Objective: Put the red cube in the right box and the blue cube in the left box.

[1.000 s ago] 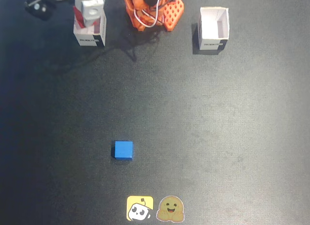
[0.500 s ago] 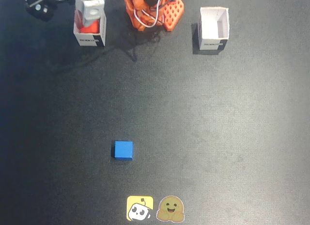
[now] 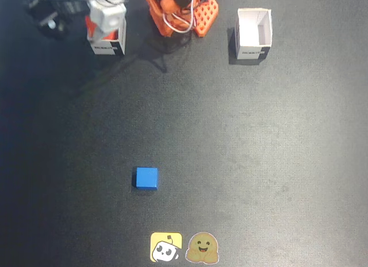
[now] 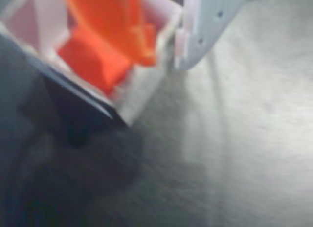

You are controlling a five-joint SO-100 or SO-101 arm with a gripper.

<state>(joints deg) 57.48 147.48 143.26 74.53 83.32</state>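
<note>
The red cube (image 4: 95, 60), blurred, lies inside the white card box (image 4: 142, 90) at the fixed view's upper left; the gripper (image 3: 103, 16), pale plastic, hangs over it, its grip empty; the blue cube (image 3: 146, 178), matte and square-edged, sits well apart on the dark speckled table (image 3: 259, 163).

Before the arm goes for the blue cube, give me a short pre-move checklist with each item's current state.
1. Red cube inside the box under the arm: ok; the wrist view shows red within its walls.
2. Gripper free of the red cube: ok; the jaws are empty.
3. Blue cube resting alone on the mat: ok.
4. Other box upright and empty: ok.
5. Path from the arm to the blue cube unobstructed: ok; bare mat between.
</note>
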